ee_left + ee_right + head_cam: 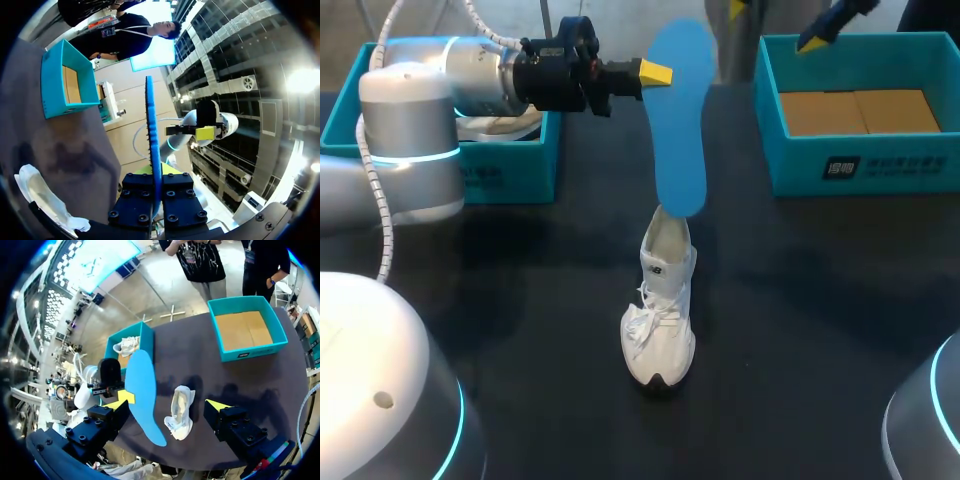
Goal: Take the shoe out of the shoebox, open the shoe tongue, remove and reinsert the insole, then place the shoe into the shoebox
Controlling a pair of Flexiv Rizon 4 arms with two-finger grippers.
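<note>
My left gripper is shut on the edge of a blue insole, which is held flat, high over the table. It is far above the white shoe, which stands in the middle of the table. In the left wrist view the insole runs edge-on out from between the fingers of the left gripper, with the shoe below. My right gripper is high above the table, open wide and holding nothing. To its left are the insole and the shoe.
A teal shoebox with a brown cardboard floor stands at the back right. Another teal box at the back left holds a second white shoe. The right gripper hangs over the table in front of the boxes.
</note>
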